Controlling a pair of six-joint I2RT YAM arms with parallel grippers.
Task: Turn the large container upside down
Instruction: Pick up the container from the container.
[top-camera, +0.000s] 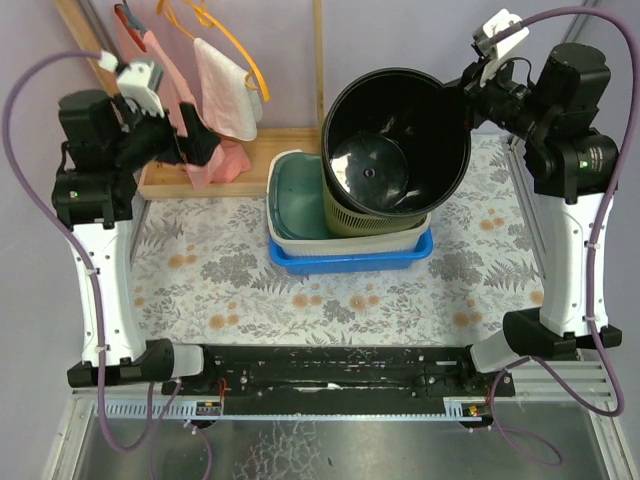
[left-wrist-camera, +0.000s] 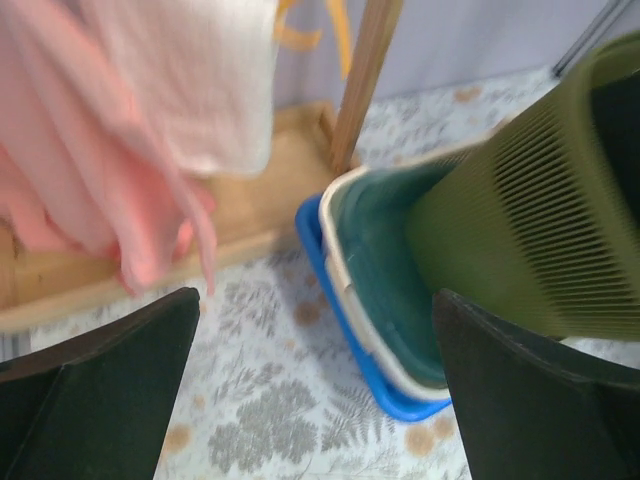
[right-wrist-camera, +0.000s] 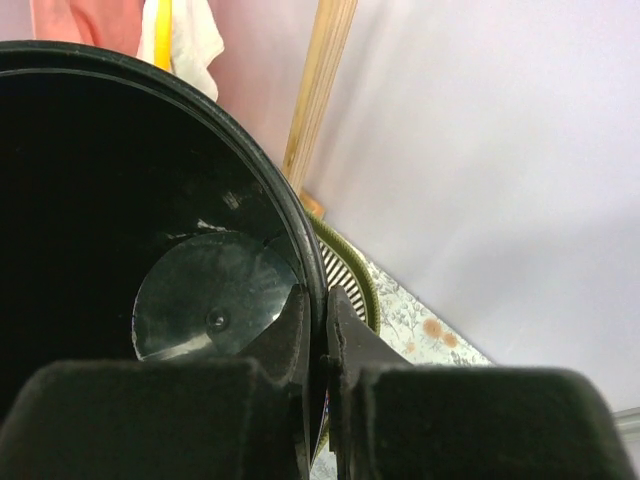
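Black and mouth-up, the large container (top-camera: 395, 130) sat in an olive basket (top-camera: 368, 222) near the far edge of the bench (top-camera: 200, 285), the right tool (top-camera: 467, 86) clenched on its rim, the left tool (top-camera: 200, 140) released, so the grasp seemed made and lifting and rolling it over came next.

Pale lilac wall (top-camera: 400, 30), floral-clothed table (top-camera: 230, 290) (grey leaves, orange blooms), wooden rack (top-camera: 284, 141) at its rear.

Soft, even light is filling the overhead view, throwing only faint shadows on the table (top-camera: 200, 270). Glare is glinting off the bucket (top-camera: 395, 130) floor. Motion blur is smearing the left wrist view, cloths (left-wrist-camera: 150, 120) and basket (left-wrist-camera: 540, 220) alike. The right gripper (right-wrist-camera: 326, 320) is looming dark and unfocused up close.
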